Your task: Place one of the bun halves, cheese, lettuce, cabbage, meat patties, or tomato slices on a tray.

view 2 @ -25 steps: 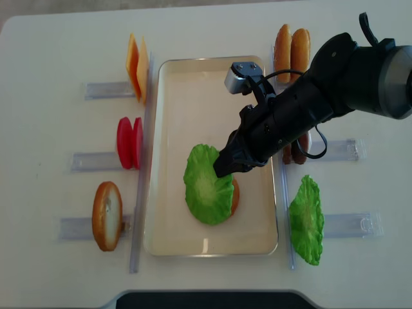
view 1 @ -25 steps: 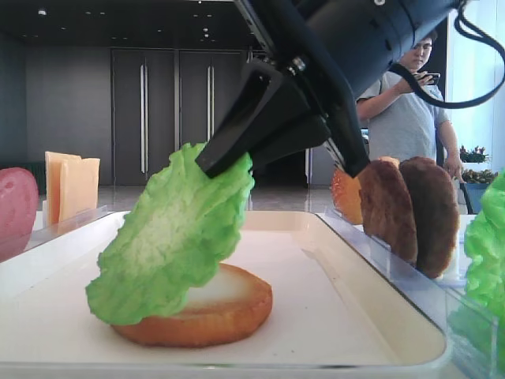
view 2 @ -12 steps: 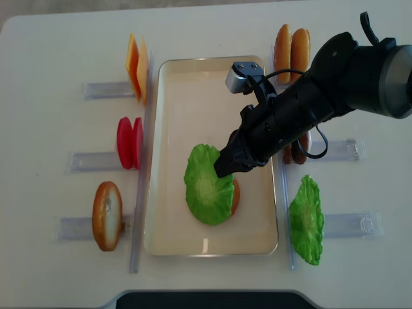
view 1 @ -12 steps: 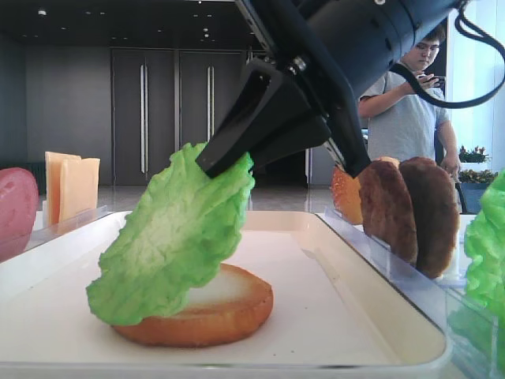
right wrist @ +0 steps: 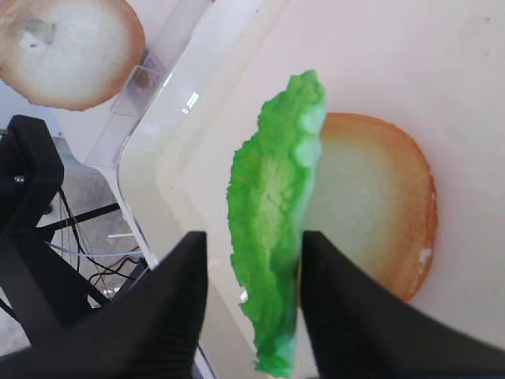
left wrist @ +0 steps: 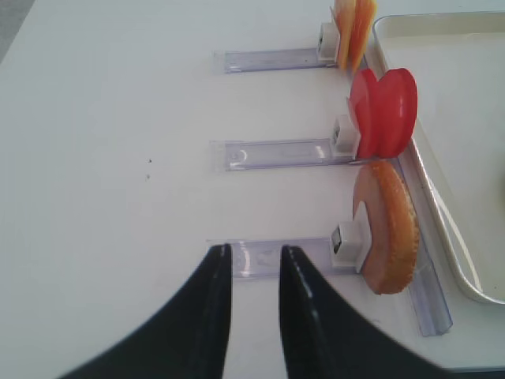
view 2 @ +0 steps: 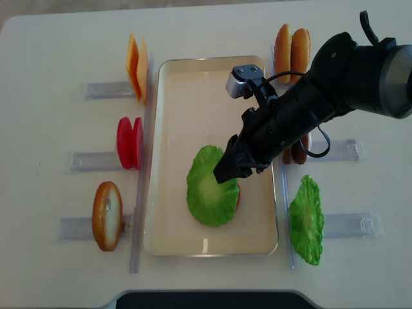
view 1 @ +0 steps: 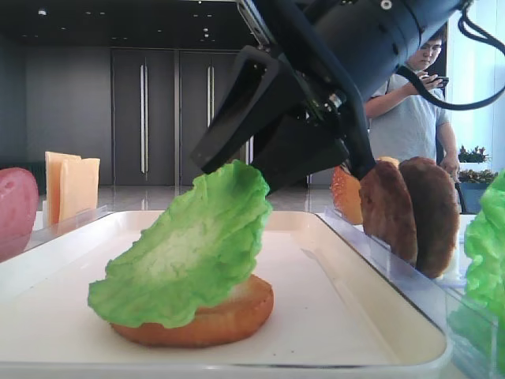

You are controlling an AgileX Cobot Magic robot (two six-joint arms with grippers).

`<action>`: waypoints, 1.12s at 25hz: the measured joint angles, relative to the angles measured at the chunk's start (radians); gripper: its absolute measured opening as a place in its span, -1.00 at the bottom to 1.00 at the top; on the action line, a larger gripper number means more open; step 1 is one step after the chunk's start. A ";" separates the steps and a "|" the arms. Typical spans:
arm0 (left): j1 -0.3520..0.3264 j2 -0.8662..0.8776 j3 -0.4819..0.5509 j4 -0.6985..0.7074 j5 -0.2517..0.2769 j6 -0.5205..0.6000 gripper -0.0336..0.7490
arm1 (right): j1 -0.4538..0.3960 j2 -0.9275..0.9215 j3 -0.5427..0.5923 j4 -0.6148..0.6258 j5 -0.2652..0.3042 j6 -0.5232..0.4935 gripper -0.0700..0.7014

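A: Since you ask about writing, is any brand or label readable?

B: None that I can read; the clear holders point(left wrist: 276, 151) carry small white clips, but nothing legible shows on them.

A: Where the lettuce point(view 2: 212, 186) sits, what is the right gripper point(view 1: 241, 170) doing?

B: Its jaws are parted; the leaf's upper edge lies between the two dark fingers point(right wrist: 180, 304) without being pinched, so it is let go; the leaf leans tilted on the bun half point(right wrist: 379, 201), its lower edge drooping over the bun's front; both rest on the tray point(view 2: 174, 116), toward six o'clock of its middle in the overhead view.

A: And the other pieces?

B: The cheese point(view 2: 136, 64) stands at ten o'clock off the tray; the tomato slices point(view 2: 129, 142) at nine; another bun half point(view 2: 107, 215) at eight; the meat patties point(view 1: 409, 209) stand on edge at three; a second lettuce leaf point(view 2: 306, 220) lies at four.

A: The left gripper point(left wrist: 251, 272)?

B: It hovers over bare table point(left wrist: 118, 158), jaws slightly apart, holding nothing.
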 joint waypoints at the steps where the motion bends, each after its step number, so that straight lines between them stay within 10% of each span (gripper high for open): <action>1: 0.000 0.000 0.000 0.000 0.000 0.000 -0.51 | 0.000 0.000 0.000 0.000 -0.001 0.000 0.01; 11: 0.000 0.000 0.000 0.001 0.000 0.000 -0.51 | 0.030 0.000 0.000 -0.067 -0.097 0.013 0.23; 28: 0.000 0.000 0.000 0.001 0.000 0.000 -0.51 | 0.050 -0.121 0.000 -0.486 -0.189 0.330 0.27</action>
